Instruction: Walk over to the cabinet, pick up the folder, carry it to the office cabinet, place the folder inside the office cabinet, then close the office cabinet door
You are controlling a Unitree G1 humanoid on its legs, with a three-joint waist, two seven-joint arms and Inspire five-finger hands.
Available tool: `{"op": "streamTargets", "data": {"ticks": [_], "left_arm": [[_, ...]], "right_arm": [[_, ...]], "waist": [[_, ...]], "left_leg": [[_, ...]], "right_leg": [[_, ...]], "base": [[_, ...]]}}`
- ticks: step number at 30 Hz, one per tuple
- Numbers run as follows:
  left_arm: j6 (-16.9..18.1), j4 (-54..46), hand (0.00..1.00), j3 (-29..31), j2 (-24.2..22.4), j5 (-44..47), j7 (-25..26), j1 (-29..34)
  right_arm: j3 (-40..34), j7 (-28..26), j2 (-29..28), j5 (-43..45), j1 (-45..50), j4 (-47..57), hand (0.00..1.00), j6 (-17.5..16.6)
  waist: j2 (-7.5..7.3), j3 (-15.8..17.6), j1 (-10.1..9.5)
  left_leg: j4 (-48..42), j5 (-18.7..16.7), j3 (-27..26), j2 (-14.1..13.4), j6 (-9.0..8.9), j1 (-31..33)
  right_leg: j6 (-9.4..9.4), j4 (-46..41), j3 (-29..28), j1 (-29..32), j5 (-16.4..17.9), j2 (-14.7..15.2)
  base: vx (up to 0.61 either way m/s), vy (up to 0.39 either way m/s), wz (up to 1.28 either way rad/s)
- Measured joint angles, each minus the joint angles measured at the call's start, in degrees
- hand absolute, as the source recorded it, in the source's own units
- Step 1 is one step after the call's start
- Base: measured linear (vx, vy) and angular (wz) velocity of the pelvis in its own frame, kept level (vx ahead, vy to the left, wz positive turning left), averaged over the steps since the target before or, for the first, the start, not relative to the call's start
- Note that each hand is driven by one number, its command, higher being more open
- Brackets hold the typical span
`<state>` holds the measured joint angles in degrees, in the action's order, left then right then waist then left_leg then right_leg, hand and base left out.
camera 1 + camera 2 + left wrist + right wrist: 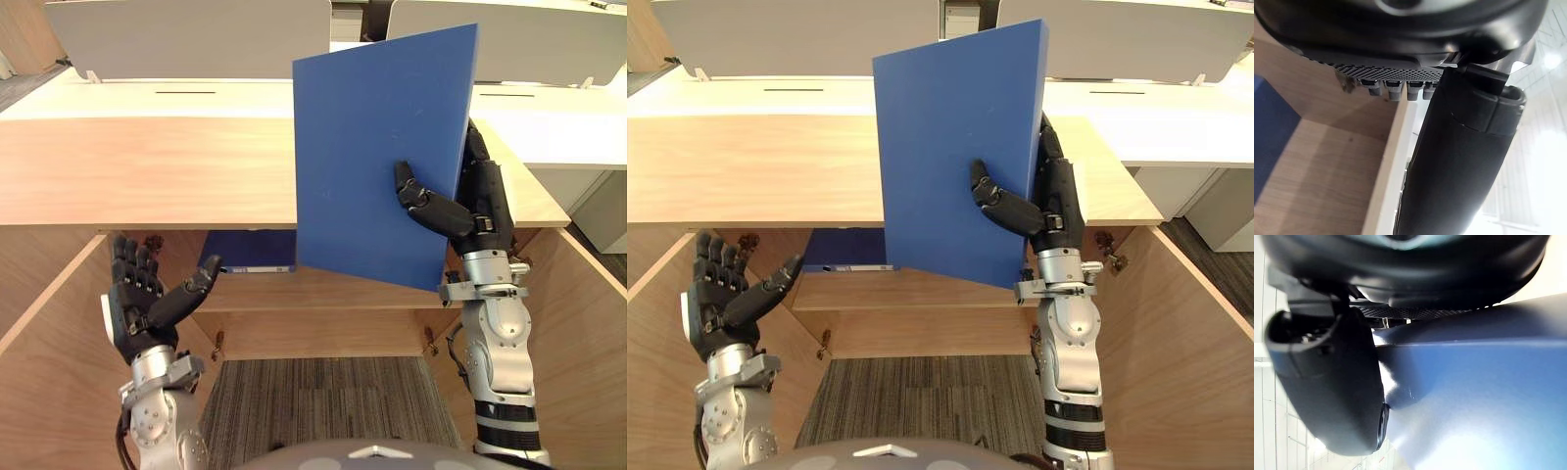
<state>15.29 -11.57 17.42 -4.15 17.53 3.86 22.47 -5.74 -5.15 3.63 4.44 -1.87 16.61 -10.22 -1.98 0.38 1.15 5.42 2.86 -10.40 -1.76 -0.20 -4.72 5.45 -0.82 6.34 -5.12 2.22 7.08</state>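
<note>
Grips the blue folder [382,157] with the right hand [446,211], thumb laid flat on the near face and fingers wrapped behind the folder's right edge. Holds it upright and slightly tilted in the air, over the front edge of the wooden office cabinet [147,171], apart from both the top board and the shelf [323,289] beneath. Shows the same clamp from the right wrist view, thumb pressed against the blue board.

Presents the left hand [137,299] low on the left, palm turned inward, fingers straight and spread, thumb angled out, grasping nothing and well apart from the folder.

Looks down into the cabinet between two open doors [49,372] swung out at either side, with hinges at the inner corners. Reveals, under the top board, a blue binder [250,250] lying flat toward the back left of the shelf, its right end hidden behind the held folder. Takes in grey striped carpet [323,401] below the shelf and, beyond the cabinet, white desks [147,98] backed by pale divider panels [186,34].
</note>
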Motion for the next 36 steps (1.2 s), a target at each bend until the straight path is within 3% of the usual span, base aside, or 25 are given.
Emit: {"op": "streamTargets", "data": {"ticks": [9,13,15,20,24,36], "left_arm": [[-1.1,14.9,1.00,0.0,-0.4,-5.3,0.0,1.5],[-3.1,31.5,1.00,0.4,0.0,-9.4,1.2,0.3],[-4.8,39.9,1.00,1.1,0.0,-9.9,1.3,0.2],[-5.8,49.9,1.00,2.1,0.6,-12.3,1.0,0.6],[-5.9,57.9,1.00,1.4,4.6,-16.0,0.9,-0.6],[-5.9,67.0,1.00,-0.8,8.7,-17.0,0.8,-4.3]], "right_arm": [[0.2,0.7,0.1,-0.5,0.8,0.2,0.00,0.0],[1.3,1.0,0.8,-0.9,1.1,0.2,0.00,-0.2],[3.4,1.4,1.4,-1.1,1.7,0.2,0.00,-0.4],[9.0,1.1,3.3,-2.3,1.8,0.1,0.00,-0.6],[16.0,-1.1,6.5,-2.4,1.8,-0.4,0.00,-1.3],[29.7,-4.3,15.0,-6.7,0.8,-8.9,0.00,-2.5]], "waist": [[0.05,0.0,-0.52],[0.14,-0.1,-0.65],[0.06,-0.2,-0.58],[0.07,-0.2,-0.80],[0.02,-0.2,-1.04],[0.33,1.2,-1.31]], "left_leg": [[0.0,0.5,1.4,0.1,-0.09,1.5],[-0.3,0.5,1.4,0.0,-0.07,1.7],[-0.3,0.5,1.3,0.0,-0.08,1.6],[-0.3,0.5,1.0,-0.3,-0.14,1.3],[-0.3,0.5,0.4,-0.6,-0.30,0.3],[0.0,0.2,-0.1,-0.7,-0.81,1.1]], "right_leg": [[0.00,0.1,1.4,0.7,0.0,0.1],[0.00,0.1,1.4,0.9,0.0,0.0],[-0.01,0.1,1.3,0.9,0.0,-0.1],[-0.06,0.0,0.9,0.8,0.0,-0.2],[-0.22,0.1,0.5,0.0,-0.1,-0.4],[-0.30,0.3,-0.3,1.1,-0.2,-0.7]], "base": [[-0.02,-0.007,0.08],[0.00,0.000,0.00],[0.00,0.000,0.00],[-0.03,-0.001,-0.03],[-0.04,-0.002,-0.07],[-0.03,0.002,-0.02]]}}
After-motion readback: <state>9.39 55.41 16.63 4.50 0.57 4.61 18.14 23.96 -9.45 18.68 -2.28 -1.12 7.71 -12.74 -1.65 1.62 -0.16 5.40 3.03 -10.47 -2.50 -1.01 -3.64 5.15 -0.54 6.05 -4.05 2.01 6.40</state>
